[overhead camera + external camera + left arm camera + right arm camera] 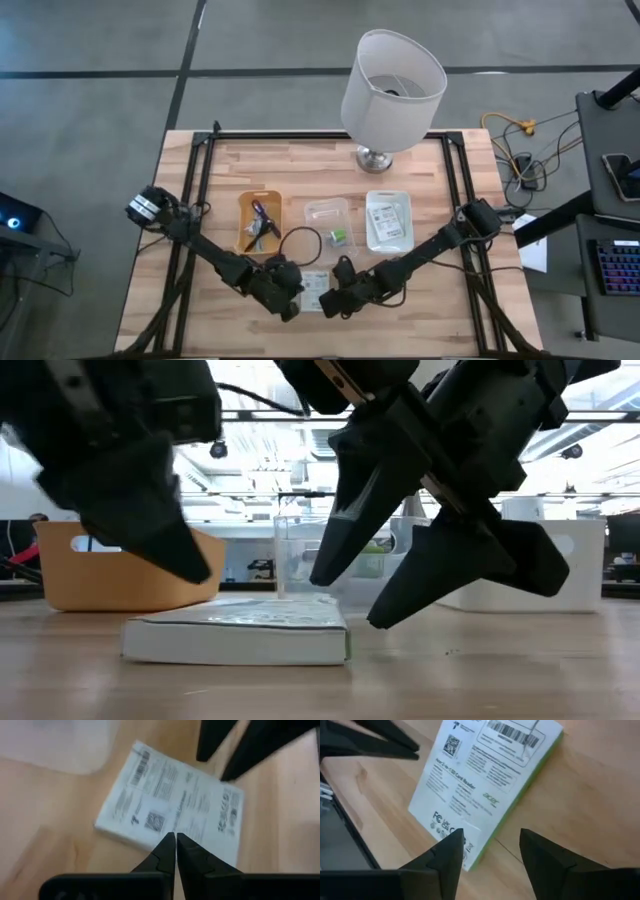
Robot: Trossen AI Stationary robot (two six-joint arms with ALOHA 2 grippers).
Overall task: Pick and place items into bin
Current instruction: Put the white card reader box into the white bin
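A light wooden desk (420,305) carries a flat white printed box (314,290) near its front edge. Behind that box stand an orange bin (245,205), a clear tray (327,210) and a white tray (388,199); a lamp's metal base (374,158) sits farther back.

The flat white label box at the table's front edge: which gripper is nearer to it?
Too close to call. The left gripper, shut, hangs over the white label box's left end; the right gripper, open, hangs at its right end. Neither holds it.
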